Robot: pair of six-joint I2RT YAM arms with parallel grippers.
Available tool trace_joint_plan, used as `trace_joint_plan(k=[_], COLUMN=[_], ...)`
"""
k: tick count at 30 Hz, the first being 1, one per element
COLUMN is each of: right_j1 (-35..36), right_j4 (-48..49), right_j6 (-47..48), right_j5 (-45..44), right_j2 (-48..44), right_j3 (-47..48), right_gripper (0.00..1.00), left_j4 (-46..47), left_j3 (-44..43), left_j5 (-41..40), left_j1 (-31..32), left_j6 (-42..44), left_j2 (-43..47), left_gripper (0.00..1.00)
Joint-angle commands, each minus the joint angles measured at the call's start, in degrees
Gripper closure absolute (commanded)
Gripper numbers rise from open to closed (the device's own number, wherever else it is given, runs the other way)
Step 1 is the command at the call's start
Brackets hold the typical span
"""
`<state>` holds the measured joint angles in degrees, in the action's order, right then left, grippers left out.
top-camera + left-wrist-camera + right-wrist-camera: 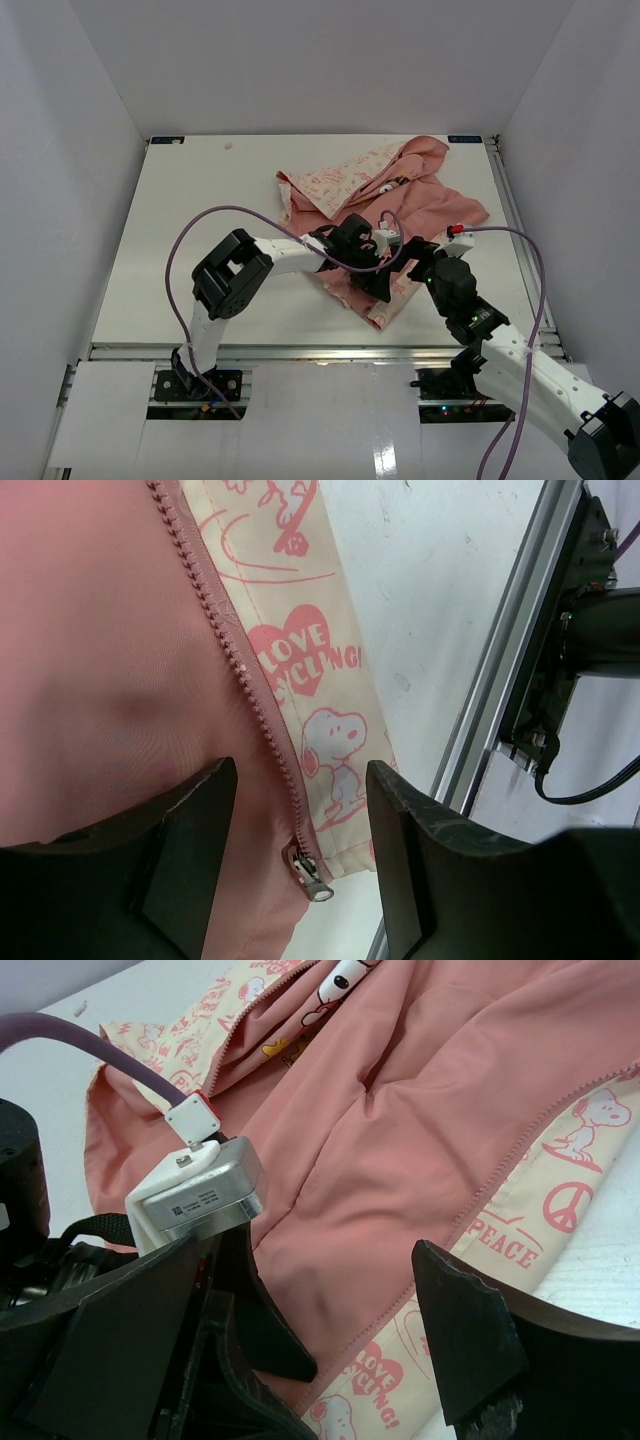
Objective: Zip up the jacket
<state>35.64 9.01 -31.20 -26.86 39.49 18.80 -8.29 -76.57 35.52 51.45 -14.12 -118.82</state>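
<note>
the zipping has not begun, as far as the views show. the jacket (400,195) lies spread open on the desk (200,200), right of centre and toward the far edge. its salmon outer shell faces up and the printed cream fabric shows along its borders.

in the left wrist view one row of zipper teeth (240,670) runs down to the slider (308,872). the slider sits at the bottom end by the hem with nothing fed into it. in the right wrist view what looks like the other row of teeth (250,1005) lies well apart, across the shell.

the left hand (298,780) hangs over the slider end with its fingers spread, grasping nothing. the right hand (308,1250) is close beside it over the shell, likewise released and empty.

my judgement is that all of the work is left: bringing the two front edges together, seating the loose end in the slider, then drawing the slider up the whole front.
</note>
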Motion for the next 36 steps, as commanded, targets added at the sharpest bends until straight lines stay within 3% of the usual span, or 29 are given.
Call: trace_joint_plan(k=[1, 8, 11, 15, 18, 19, 30, 36], right_j1=[-0.10, -0.13, -0.13, -0.10, -0.04, -0.04, -0.07, 0.38], right_j4=[3.95, 4.35, 4.86, 5.49, 5.49, 5.49, 16.76, 20.28], right_j6=[0.09, 0.35, 0.38, 0.88, 1.00, 1.18, 3.84, 2.38], right_j5=[-0.09, -0.04, 0.36, 1.54, 2.35, 2.89, 17.00, 21.24], right_j2=[-1.52, -0.92, -0.58, -0.55, -0.64, -0.64, 0.26, 4.94], right_j3=[-1.05, -1.04, -1.19, -1.48, -1.30, -1.24, -5.55, -6.36], right_gripper=[0.06, 0.06, 0.06, 0.06, 0.06, 0.06, 0.01, 0.13], left_j4=[-1.99, 1.37, 2.51, 5.58, 12.27, 14.39, 23.96, 24.55], left_j3=[-0.92, -0.09, -0.49, -0.68, 0.30, 0.84, 6.84, 10.65], left_j5=[-4.36, 6.70, 10.24, 14.83, 21.85, 22.83, 8.51, -2.27], left_j1=[0.29, 0.31, 0.23, 0.29, 0.02, -0.16, -8.17, -8.93], left_j6=[1.84, -0.01, -0.61, -2.49, -5.80, -7.41, -16.35, -16.41], left_j2=[0.37, -0.54, -0.66, -0.89, -0.95, -0.83, 6.96, 11.54], left_gripper=[0.35, 0.45, 0.54, 0.73, 0.96, 0.99, 1.00, 1.00])
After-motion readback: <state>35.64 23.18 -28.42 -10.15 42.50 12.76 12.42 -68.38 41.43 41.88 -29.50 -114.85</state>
